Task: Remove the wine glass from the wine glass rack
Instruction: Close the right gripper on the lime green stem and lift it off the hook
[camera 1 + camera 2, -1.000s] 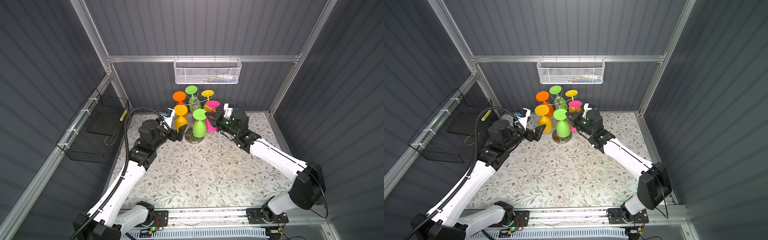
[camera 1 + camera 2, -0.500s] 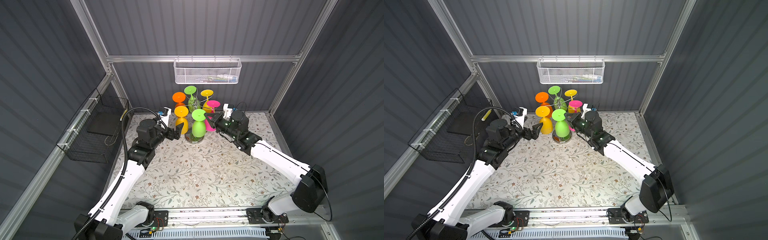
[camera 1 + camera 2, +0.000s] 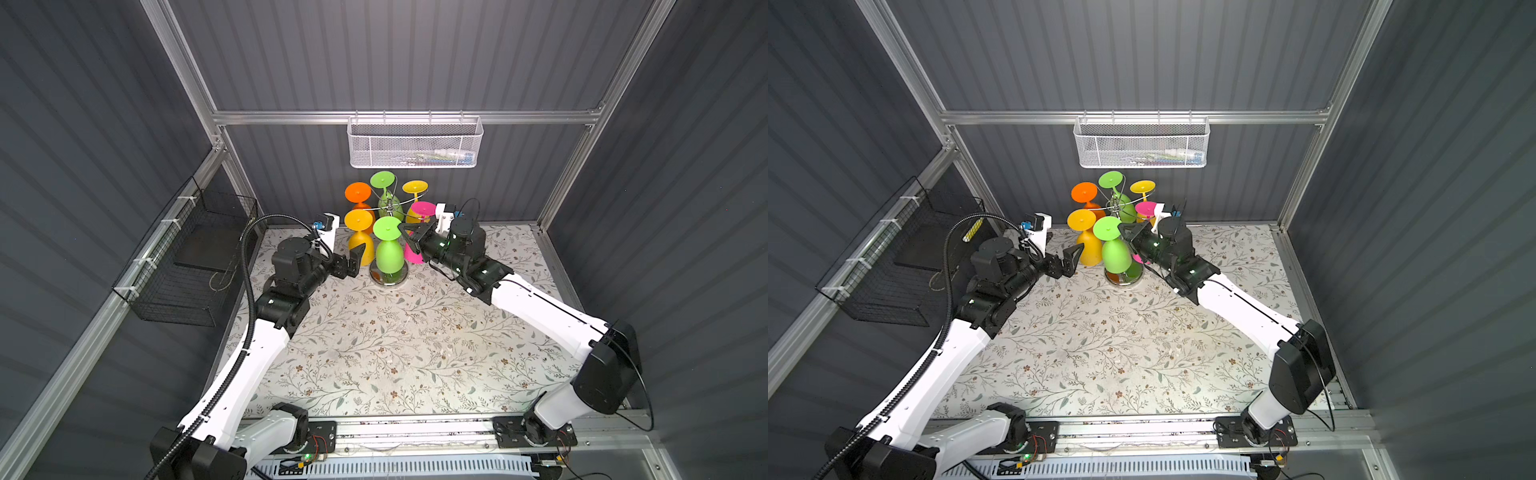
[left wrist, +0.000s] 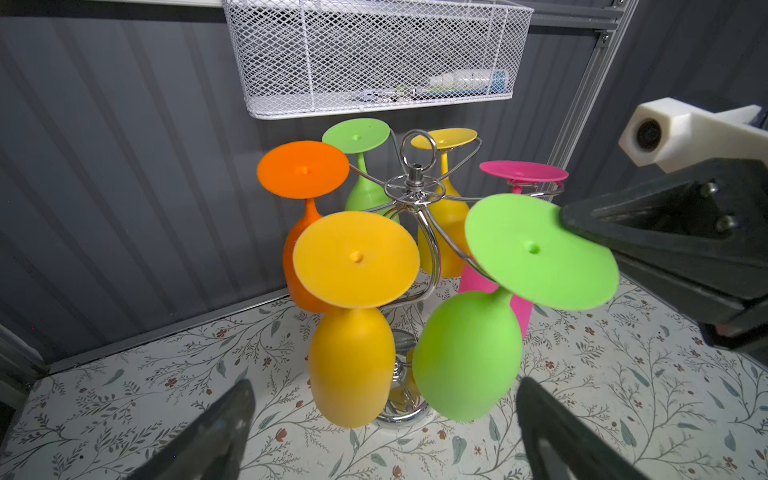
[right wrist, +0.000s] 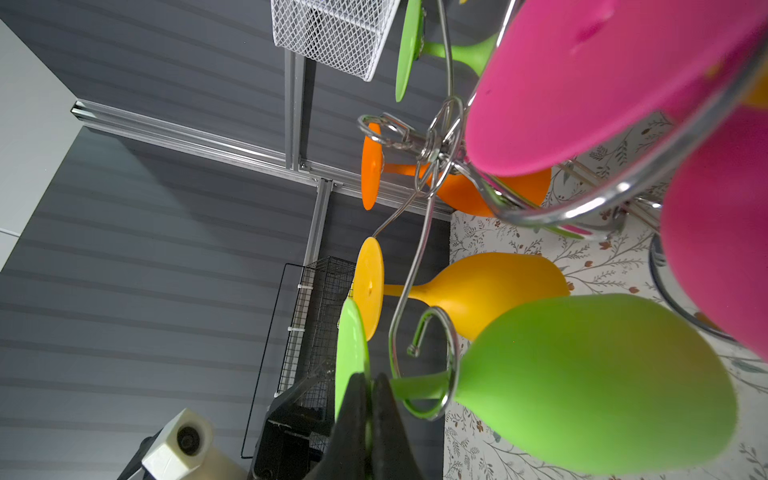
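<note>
Rack (image 4: 415,189) holds green glass (image 3: 388,257), its foot pinched in right gripper (image 3: 403,231). Left gripper (image 3: 355,261) wide open beside amber glass (image 3: 358,220).

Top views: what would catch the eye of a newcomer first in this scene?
The chrome wine glass rack stands out first, at the back middle of the flowered table, hung with upside-down glasses in orange, green, yellow and pink. Next comes the right tool, shut on the foot disc of the front green wine glass. The left tool stands open beside the front yellow wine glass.
</note>
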Action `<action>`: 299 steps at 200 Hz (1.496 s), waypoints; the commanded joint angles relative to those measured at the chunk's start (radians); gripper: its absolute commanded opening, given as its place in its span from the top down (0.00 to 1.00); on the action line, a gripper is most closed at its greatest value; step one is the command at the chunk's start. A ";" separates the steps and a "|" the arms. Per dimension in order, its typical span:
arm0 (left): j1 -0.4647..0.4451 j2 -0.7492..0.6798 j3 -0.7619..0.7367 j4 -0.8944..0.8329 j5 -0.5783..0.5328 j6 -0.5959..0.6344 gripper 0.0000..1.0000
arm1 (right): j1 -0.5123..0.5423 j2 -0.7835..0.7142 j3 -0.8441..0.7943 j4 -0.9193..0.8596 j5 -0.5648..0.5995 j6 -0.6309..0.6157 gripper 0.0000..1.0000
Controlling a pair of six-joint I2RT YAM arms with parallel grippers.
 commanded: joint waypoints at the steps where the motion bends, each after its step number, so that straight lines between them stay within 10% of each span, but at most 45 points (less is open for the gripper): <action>1: 0.008 0.003 -0.009 0.015 0.014 -0.015 0.02 | 0.005 0.019 0.041 0.001 0.007 -0.017 0.99; 299: 0.008 0.014 -0.015 0.019 0.022 -0.024 0.02 | -0.048 0.021 0.046 0.030 0.203 -0.035 1.00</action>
